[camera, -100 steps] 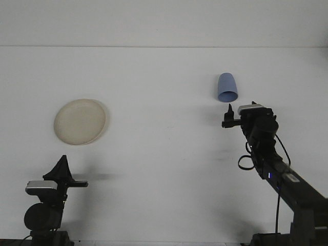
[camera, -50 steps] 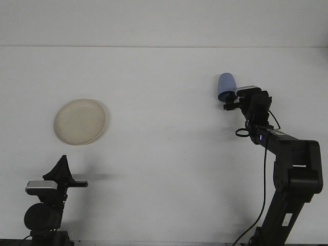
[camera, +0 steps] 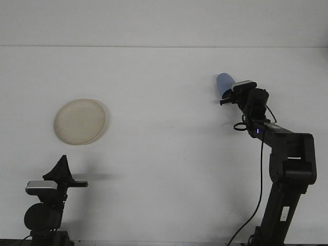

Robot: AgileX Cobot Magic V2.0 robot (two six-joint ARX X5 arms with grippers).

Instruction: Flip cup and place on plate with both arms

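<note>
Front view: right tool (camera: 226, 97) reaching far right over white table (camera: 164, 154), pinching blue cup (camera: 224, 83). Cup tilting, closed end leaning up and left, lower part hiding behind tool. Right arm (camera: 279, 154) rising from near right edge, cable hanging beside it. Beige plate (camera: 80, 121) lying flat at left, well apart from cup. Left tool (camera: 62, 169) sitting near left, pointing up, tips pressed together, holding nothing.
</note>
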